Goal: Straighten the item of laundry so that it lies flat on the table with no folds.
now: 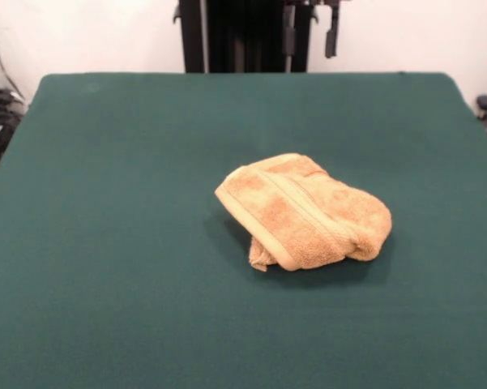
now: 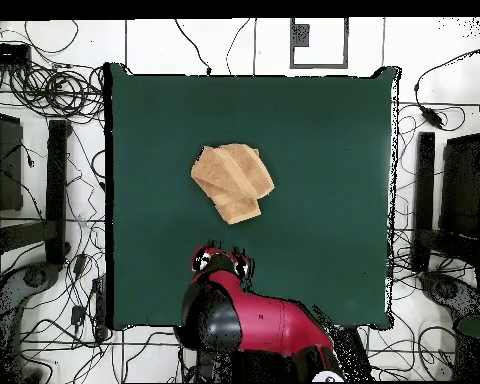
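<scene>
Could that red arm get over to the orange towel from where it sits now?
Probably yes. The towel lies crumpled on the green table with nothing else near it, and the arm sits drawn back at the near edge with open cloth between. Its pincer is open and empty.

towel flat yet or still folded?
Folded. The towel sits bunched in overlapping layers, one border band running across the top, an edge tucked under; the overhead view shows stacked flaps too.

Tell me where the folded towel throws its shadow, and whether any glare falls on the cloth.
Front view: the folded orange-tan terry towel throws a soft dark shadow beneath its near and left edges; the dark green table cloth looks matte, with no glare. Overhead view: hardly any shadow shows beside the towel.
</scene>
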Motion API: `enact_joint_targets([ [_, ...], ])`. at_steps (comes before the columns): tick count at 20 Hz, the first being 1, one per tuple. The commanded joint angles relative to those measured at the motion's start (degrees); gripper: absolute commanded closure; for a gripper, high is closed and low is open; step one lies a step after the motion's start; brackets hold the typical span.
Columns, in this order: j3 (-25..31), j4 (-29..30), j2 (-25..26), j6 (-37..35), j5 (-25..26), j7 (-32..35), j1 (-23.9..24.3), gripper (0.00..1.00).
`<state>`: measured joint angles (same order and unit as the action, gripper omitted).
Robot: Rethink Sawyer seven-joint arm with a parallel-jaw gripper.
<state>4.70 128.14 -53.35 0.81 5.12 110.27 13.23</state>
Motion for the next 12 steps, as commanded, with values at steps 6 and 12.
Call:
enact_joint_targets([
  [6,5.8,6.0,0.8,2.4,11.4,4.5,-1.4,0.00],
  [12,2.8,7.4,0.6,5.2,12.9,7.4,-3.7,0.00],
])
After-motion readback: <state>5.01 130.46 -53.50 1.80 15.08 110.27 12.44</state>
